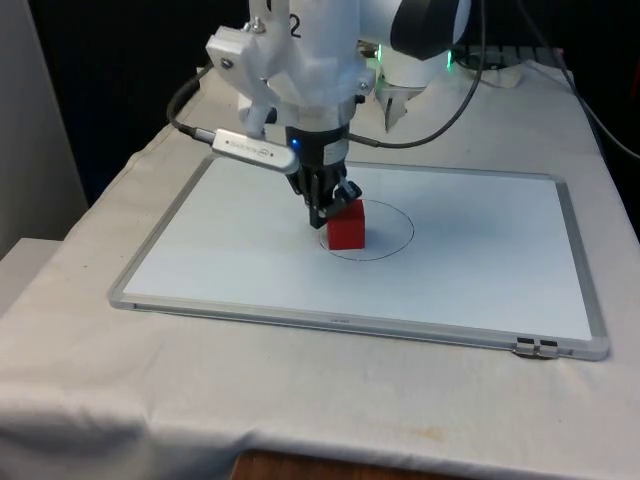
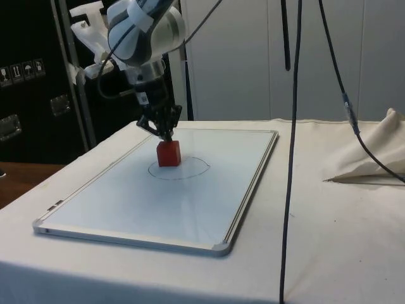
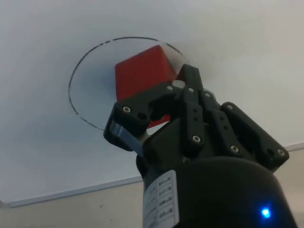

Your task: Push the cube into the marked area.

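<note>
A red cube (image 1: 348, 228) (image 2: 169, 153) (image 3: 142, 73) rests on a whiteboard (image 1: 240, 255) (image 2: 158, 206), inside a thin drawn circle (image 1: 390, 228) (image 2: 192, 170) (image 3: 90, 80). The cube stands in the circle's half towards the front view's left. My black gripper (image 1: 328, 212) (image 2: 166, 135) (image 3: 179, 84) is shut, with nothing held. Its tips point down and meet the cube's upper edge on the side towards the front view's left. The fingers hide part of the cube in the wrist view.
The whiteboard has a raised metal frame (image 1: 585, 300) (image 2: 250, 183). A black cable (image 2: 291, 158) hangs in front of the side camera. Crumpled cloth (image 2: 370, 155) lies at the side view's right.
</note>
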`<state>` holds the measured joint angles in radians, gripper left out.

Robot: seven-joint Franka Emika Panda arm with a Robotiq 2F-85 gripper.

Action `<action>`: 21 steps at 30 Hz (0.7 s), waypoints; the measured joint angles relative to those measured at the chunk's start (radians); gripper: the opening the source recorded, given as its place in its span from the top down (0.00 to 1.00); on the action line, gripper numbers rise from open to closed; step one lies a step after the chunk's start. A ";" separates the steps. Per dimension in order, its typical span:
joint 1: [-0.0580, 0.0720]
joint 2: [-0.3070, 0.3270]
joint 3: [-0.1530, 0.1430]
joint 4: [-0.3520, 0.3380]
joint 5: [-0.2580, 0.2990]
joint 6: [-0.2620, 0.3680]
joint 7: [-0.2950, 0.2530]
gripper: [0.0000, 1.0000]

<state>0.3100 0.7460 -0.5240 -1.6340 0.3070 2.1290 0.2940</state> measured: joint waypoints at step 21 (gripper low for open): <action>0.007 -0.025 0.039 0.030 0.003 -0.088 0.032 1.00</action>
<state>0.3170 0.7210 -0.4850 -1.6040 0.3100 2.0410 0.3260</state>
